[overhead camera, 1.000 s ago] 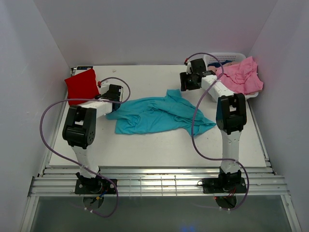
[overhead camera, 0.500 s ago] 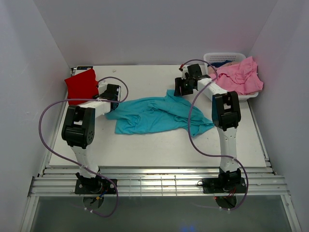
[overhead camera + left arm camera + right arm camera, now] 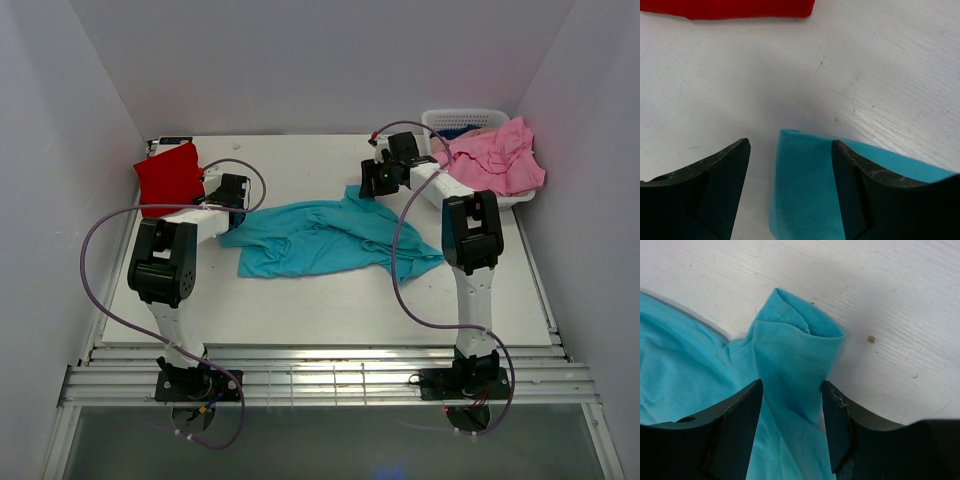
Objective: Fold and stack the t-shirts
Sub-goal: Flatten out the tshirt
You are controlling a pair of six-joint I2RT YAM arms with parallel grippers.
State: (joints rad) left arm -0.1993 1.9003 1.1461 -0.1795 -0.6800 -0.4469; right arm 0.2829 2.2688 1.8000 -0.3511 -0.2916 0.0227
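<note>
A teal t-shirt lies crumpled but spread out mid-table. My left gripper is low at its left corner, open, and that teal corner lies between the fingers without being pinched. My right gripper is at the shirt's far edge, open, and straddles a bunched sleeve; the fabric brushes the right finger. A folded red t-shirt sits at the back left; its edge shows in the left wrist view. Pink t-shirts are heaped over the basket.
A white slotted basket stands at the back right corner under the pink heap. White walls close in the table on the left, right and back. Purple cables loop from both arms over the table.
My right gripper has moved left and down from beside the basket onto the teal sleeve, its jaws narrowing a little. The left arm and the shirts have not moved.
</note>
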